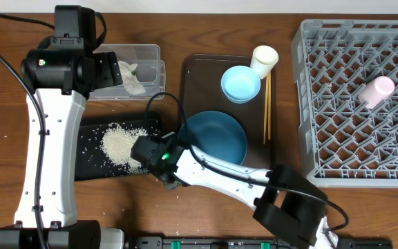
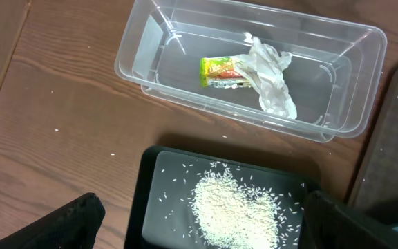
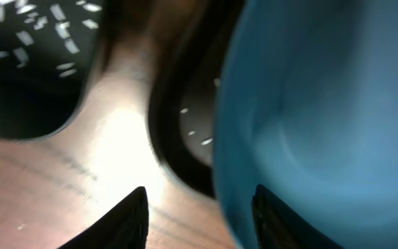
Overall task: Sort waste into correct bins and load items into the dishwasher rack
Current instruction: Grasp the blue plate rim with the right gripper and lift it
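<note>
Overhead: dark-blue bowl (image 1: 220, 138) sits on near end of brown tray (image 1: 202, 83), mid-counter; grey rack (image 1: 337, 138) is well to the right. Right arm (image 1: 213, 171) reaches to the bowl's left rim. Bowl looks rigid, smooth, prob slick, not heavy. It's wide, so pinch the rim wall, not across.

Left wrist: left fingers (image 2: 74, 221) spread wide, empty, over black tray (image 2: 147, 180) w/ rice (image 2: 233, 204). Wrapper (image 2: 223, 72) lies in clear tub (image 2: 178, 76); print unreadable.

Right wrist: right fingers (image 3: 133, 214) part-open astride the bowl rim; can't tell if clamped. No other writing.
</note>
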Motion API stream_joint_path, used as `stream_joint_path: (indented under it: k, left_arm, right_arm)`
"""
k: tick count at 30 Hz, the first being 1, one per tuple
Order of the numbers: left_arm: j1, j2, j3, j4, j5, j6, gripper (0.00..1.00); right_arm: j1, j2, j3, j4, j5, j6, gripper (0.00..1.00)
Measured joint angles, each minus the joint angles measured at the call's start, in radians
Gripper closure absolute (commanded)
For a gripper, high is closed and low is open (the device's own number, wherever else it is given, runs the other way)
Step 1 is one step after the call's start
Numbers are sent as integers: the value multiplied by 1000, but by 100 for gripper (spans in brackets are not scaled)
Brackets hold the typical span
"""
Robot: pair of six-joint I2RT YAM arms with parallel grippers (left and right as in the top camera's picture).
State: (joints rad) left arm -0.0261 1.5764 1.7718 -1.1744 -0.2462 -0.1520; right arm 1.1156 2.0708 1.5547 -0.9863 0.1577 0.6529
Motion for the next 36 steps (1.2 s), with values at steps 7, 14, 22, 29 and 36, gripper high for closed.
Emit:
stream_joint_path:
  k: [7, 14, 22, 29, 36]
  left_arm:
    - [0, 0, 0, 0, 0, 0, 4]
    - [0, 0, 0, 0, 0, 0, 4]
    - [0, 0, 0, 0, 0, 0, 4]
    - [0, 0, 0, 0, 0, 0, 4]
    - [0, 0, 0, 0, 0, 0, 4]
  right_arm:
    - [-5, 1, 0, 0, 43, 16, 78]
    - [-8, 1, -3, 0, 55, 21, 77]
    - [-8, 1, -34, 9, 57, 21, 78]
    - [-13, 0, -33, 4, 89, 12, 99]
    - [-23, 1, 16, -97, 68, 17, 99]
